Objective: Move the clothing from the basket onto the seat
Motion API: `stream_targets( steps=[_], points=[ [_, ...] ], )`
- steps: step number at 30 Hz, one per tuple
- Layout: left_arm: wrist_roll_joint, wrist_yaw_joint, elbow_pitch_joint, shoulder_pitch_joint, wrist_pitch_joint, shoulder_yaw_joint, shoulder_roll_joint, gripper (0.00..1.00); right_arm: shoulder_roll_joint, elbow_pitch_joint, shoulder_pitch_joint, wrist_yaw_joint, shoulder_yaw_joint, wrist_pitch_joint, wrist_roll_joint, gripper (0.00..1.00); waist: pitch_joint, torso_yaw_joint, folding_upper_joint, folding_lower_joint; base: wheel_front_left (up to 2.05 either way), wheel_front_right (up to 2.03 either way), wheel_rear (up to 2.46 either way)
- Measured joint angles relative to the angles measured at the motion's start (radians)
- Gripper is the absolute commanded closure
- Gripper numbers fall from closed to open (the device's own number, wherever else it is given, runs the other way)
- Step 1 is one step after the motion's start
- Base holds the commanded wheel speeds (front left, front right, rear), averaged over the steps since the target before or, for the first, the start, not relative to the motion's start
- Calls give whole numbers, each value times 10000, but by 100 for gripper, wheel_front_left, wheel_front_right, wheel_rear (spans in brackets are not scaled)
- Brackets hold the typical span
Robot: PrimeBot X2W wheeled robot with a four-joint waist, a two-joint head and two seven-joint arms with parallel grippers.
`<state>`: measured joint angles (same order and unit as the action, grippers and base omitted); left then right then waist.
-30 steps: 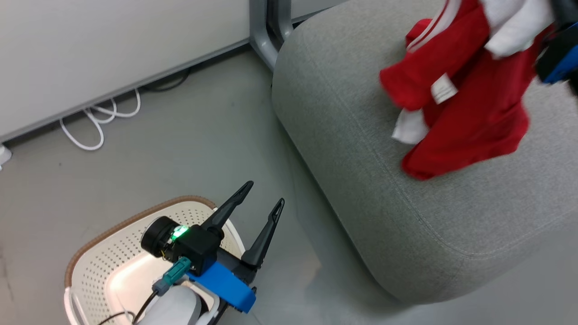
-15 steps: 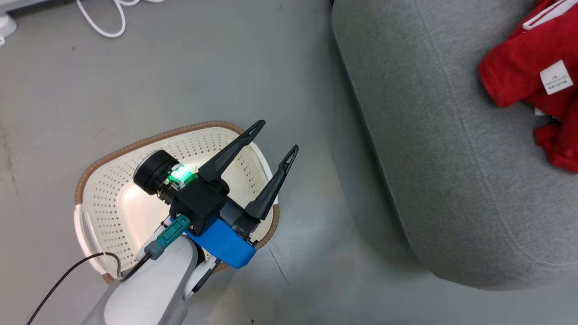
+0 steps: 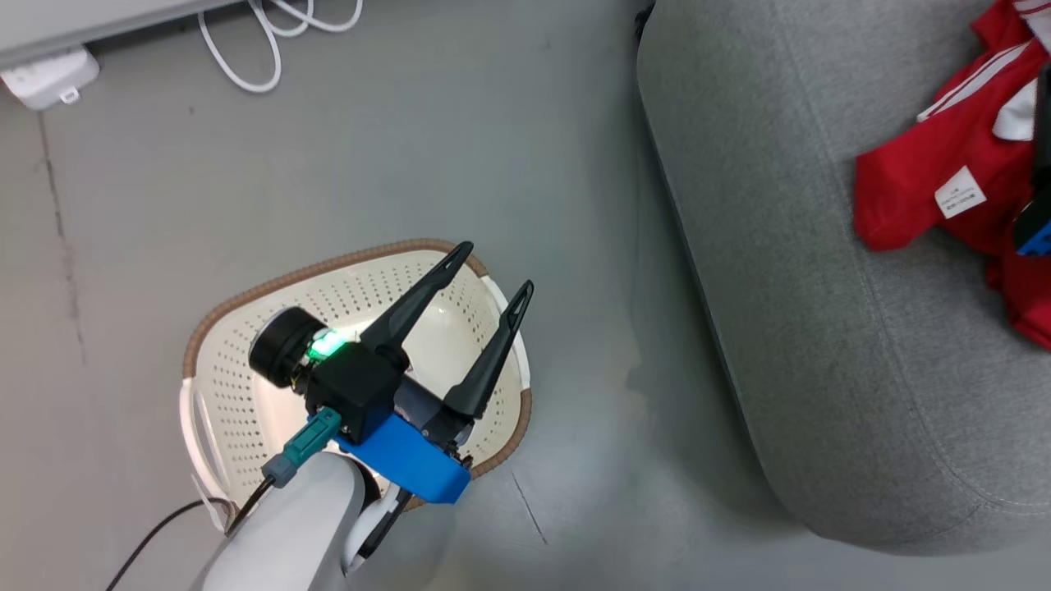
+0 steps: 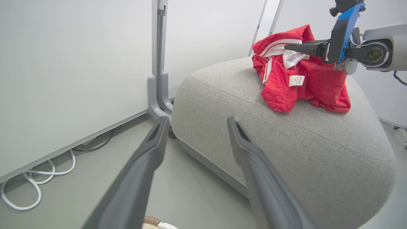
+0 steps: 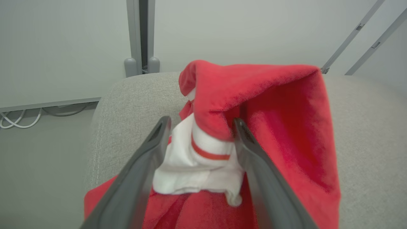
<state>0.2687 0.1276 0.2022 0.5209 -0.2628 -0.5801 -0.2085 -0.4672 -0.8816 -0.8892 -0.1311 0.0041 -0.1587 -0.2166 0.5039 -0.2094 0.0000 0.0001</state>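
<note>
One fold of the clothing drapes on the spread right gripper, so pulling back could drag it off the seat; the left gripper is spread too.

Grey floor, bearing the cream perforated basket and, apart from it across bare floor, the large grey seat. Looped white cables and a white power strip lie by the wall. The red-and-white clothing is heaped on the seat.

Office-like room: partition panels, loose floor cables
</note>
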Motion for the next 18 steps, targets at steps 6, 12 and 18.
stream_targets(
  steps=[6,12,18],
  points=[
    [232,0,226,-973,0,562,451,0,61,236,640,0,815,0,48,0,-1153,-57,1,-2,0,0,0],
    [383,-2,502,-2022,0,1223,836,0,71,1114,1593,0,1735,199,-81,0,-2509,-51,0,-4,0,0,0],
    [368,-19,669,-3101,0,1910,1131,0,190,2661,2932,0,2163,320,-435,0,-3719,102,0,-5,0,0,0]
  ],
)
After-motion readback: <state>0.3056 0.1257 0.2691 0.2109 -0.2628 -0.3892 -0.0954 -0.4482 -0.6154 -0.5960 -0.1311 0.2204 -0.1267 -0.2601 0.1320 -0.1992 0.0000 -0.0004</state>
